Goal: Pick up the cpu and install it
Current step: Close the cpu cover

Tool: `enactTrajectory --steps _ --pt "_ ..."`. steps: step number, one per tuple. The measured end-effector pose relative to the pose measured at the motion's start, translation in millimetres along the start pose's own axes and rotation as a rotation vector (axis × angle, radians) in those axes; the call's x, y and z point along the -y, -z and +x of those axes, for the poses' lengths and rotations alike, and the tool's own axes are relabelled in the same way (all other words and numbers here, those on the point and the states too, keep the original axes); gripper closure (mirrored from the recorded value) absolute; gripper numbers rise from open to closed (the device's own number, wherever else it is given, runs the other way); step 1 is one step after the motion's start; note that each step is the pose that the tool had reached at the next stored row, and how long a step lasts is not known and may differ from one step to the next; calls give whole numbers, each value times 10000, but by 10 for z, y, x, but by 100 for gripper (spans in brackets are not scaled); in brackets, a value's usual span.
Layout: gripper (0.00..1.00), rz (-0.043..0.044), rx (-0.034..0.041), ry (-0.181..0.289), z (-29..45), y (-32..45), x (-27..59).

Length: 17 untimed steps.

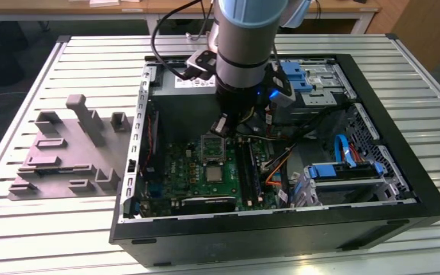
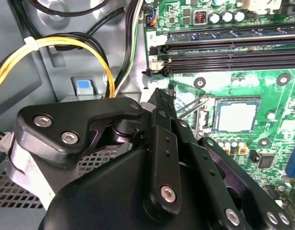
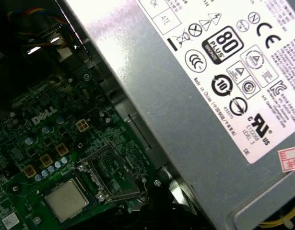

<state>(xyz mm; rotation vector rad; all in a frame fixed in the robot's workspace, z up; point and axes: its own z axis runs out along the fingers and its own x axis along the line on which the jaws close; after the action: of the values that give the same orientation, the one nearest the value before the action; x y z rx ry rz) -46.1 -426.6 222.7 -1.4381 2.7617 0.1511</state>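
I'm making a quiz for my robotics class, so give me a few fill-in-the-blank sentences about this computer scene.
1. The cpu lies on the ____ circuit board.
2. The arm reaches down into an open computer ____.
3. Among the cables near the gripper, one bundle is black and ____.
4. The large grey box carries a ____ label.

Missing words: green; case; yellow; white
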Motion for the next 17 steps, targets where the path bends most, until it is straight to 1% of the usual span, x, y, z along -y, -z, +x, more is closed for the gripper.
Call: enactTrajectory --steps 3,12,17 --pt "89 34 -53 13 1 9 -2" --pt "89 40 -61 15 3 12 -5" --pt "89 62 -99 51 10 47 -20"
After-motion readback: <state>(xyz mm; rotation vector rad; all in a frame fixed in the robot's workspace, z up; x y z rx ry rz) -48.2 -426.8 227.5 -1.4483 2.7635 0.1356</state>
